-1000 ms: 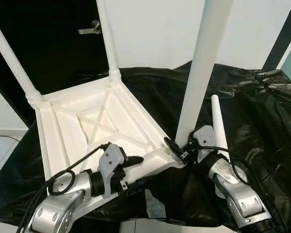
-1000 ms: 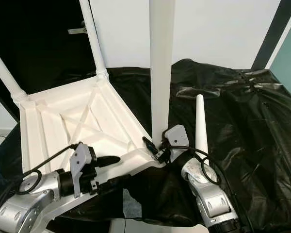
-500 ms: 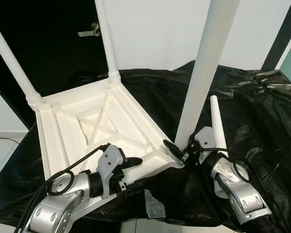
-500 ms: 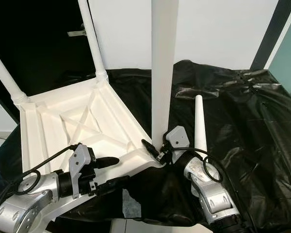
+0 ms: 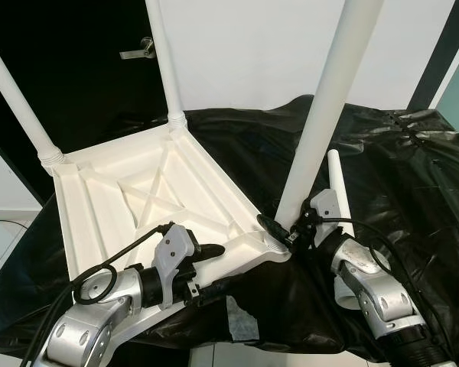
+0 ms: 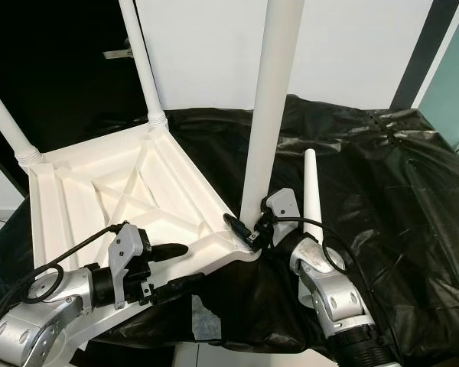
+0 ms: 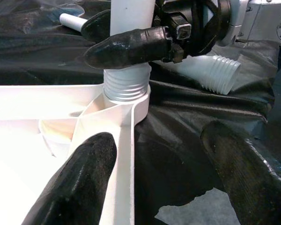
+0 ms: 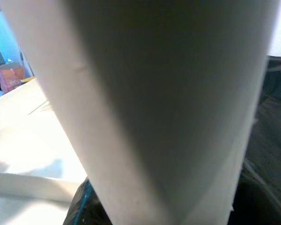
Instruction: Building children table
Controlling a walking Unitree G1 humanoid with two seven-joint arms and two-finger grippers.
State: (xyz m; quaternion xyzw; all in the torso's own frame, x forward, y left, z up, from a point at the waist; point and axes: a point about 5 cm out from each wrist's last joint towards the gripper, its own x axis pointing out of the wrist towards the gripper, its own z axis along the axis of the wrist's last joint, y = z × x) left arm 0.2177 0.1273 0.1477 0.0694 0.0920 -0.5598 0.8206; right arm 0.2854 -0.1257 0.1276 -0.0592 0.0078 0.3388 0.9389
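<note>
Gripped at its base by the right gripper (image 5: 284,232), the long white plastic leg (image 5: 321,115) is tilting further over the upturned white tabletop's (image 5: 138,202) corner socket, still unseated, while the left gripper (image 7: 164,183) is waiting wide open.

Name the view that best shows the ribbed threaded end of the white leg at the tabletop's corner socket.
Left wrist view: ribbed white leg end sits in the socket, close-up. Eye views show it small behind the right tool; right wrist view shows blurred shaft.
</note>
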